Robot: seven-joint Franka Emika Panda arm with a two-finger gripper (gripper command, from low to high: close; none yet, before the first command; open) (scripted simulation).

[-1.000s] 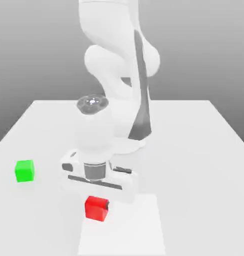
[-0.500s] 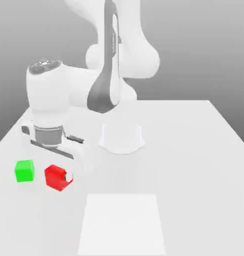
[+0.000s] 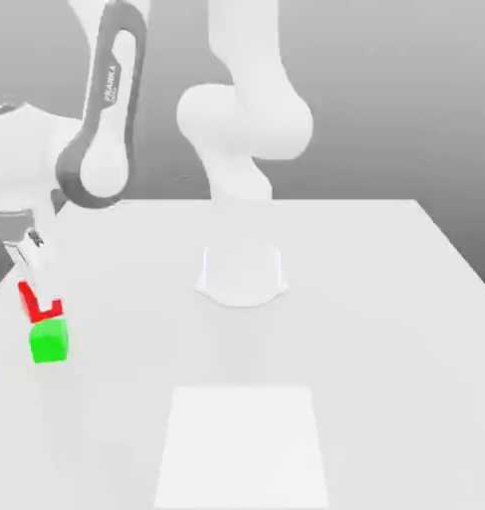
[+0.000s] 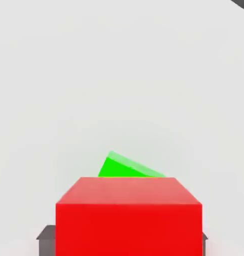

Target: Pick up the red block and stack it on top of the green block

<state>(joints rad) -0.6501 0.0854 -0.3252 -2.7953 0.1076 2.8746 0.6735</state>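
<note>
Half done: claw (image 3: 42, 299) pinching small matte red cube (image 3: 28, 302), at 11 o'clock just above small matte green cube (image 3: 49, 342); lowering and release remain.

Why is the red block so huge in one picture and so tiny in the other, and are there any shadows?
In the hand view the red block sits right in front of the camera, so it looks huge and covers most of the green block. In the exterior view both blocks sit far off, at that view's left; the light is soft and even, with no dark shadows or glare on the table.
</note>
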